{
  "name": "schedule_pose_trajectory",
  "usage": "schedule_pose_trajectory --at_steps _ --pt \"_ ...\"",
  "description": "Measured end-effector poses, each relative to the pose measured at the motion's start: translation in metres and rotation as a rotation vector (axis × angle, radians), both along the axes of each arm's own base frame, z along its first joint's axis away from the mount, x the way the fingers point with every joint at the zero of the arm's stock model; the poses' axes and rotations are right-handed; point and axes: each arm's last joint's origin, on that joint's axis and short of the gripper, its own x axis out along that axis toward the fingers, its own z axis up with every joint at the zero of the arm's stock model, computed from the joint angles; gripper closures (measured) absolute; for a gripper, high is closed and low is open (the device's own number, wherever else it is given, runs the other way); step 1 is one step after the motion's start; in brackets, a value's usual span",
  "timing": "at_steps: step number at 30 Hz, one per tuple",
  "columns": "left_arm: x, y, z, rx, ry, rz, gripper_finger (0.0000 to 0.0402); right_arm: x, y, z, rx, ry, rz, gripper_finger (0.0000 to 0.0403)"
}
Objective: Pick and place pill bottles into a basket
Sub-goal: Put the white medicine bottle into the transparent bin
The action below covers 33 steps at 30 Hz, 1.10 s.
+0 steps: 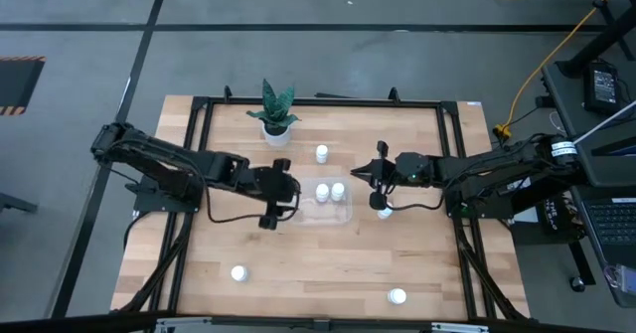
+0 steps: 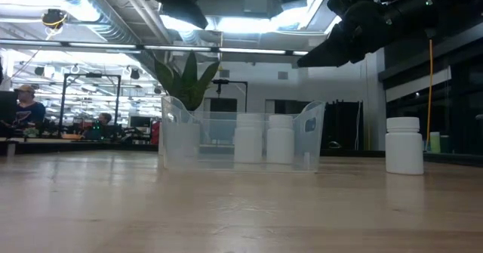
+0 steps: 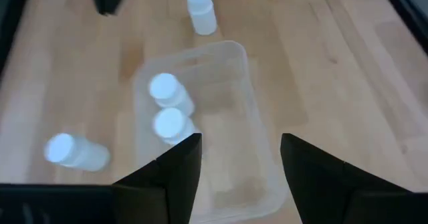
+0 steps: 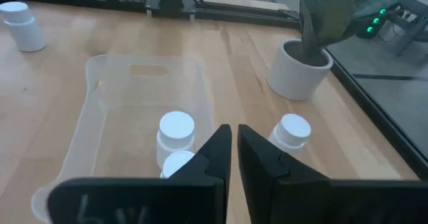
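Clear rounded basket (image 1: pixel 326 212) – white cylindrical bottles (image 1: pixel 330 190)

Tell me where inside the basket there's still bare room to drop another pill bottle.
The basket holds two pill bottles side by side at the end toward the right tool. The rest of its floor, toward the left tool, is bare. Outside it is crowded: one bottle toward the plant pot, another under the right arm.
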Motion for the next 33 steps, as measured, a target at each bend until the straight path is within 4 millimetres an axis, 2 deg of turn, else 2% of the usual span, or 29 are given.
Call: schedule_pose_trajectory --at_steps 4,8,14,24,28,33 --pt "0.005 -0.022 -0.008 -0.026 -0.023 0.07 0.0204 0.001 0.0 0.002 -0.034 -0.02 0.01 0.0371" --pt "0.012 -0.055 -0.021 0.001 -0.056 0.029 0.0207 0.002 0.0 0.005 -0.044 -0.047 0.013 0.0371" --pt "0.007 -0.101 -0.037 -0.014 -0.012 0.018 0.0208 0.002 0.005 0.005 -0.009 -0.048 0.02 0.0371" --pt "-0.024 -0.162 0.004 -0.107 0.078 0.039 0.0208 0.002 0.005 0.007 0.005 -0.081 -0.057 0.0371" --pt "-0.036 -0.184 0.007 -0.116 0.075 0.045 0.0208 0.002 0.005 0.007 0.028 -0.087 -0.072 0.0371" --pt "-0.053 -0.203 0.001 -0.155 0.127 0.083 0.0208 0.002 0.005 0.007 0.057 -0.093 -0.081 0.0371"
